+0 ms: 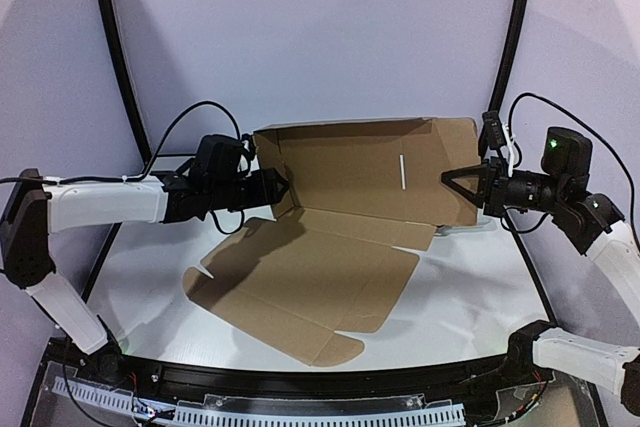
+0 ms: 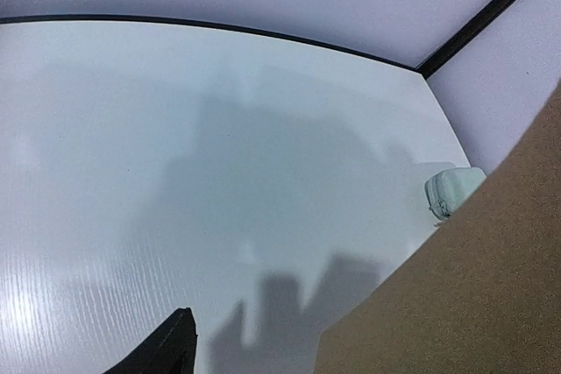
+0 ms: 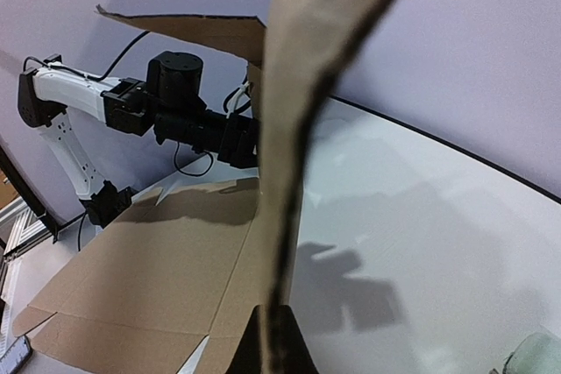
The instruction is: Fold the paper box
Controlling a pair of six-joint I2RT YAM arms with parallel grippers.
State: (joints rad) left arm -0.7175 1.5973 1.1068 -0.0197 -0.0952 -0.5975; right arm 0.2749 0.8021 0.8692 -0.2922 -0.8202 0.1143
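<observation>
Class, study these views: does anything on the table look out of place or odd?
Yes: a small pale case lies on the table behind the upright back panel of the paper box, mostly hidden by it. It is no part of the cardboard being folded.

A robotics lab cell: white table (image 1: pixel 470 287), plain lilac walls (image 1: pixel 320 27), black frame poles (image 1: pixel 113 47).

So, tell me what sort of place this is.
Likely a robot lab workcell: left arm and right arm mounted at a white table, plain lilac walls with black poles, a paper box between them.
</observation>
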